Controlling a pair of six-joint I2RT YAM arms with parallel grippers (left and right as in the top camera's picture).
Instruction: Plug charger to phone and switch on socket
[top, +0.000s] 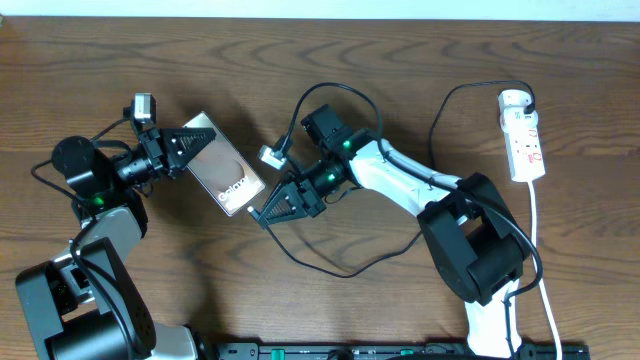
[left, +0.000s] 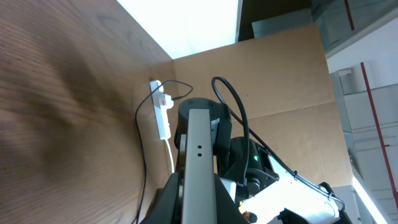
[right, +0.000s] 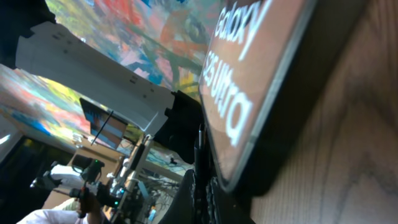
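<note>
The phone (top: 226, 170) is held tilted above the table, brown face up with white "Galaxy" lettering. My left gripper (top: 190, 143) is shut on its upper left end; the left wrist view shows the phone's grey edge (left: 199, 143) between the jaws (left: 199, 202). My right gripper (top: 266, 207) is shut on the charger (top: 330, 268) near its plug tip, right at the phone's lower right end. In the right wrist view the fingers (right: 203, 186) sit against the phone's edge (right: 249, 81); the tip itself is hidden. The socket (top: 522, 135) lies at the far right, and also shows in the left wrist view (left: 163, 116).
The charger's black cable loops across the table below my right arm and runs up to the socket. A small white camera (top: 271, 155) sits just above the right gripper. A black bar (top: 400, 351) lies along the front edge.
</note>
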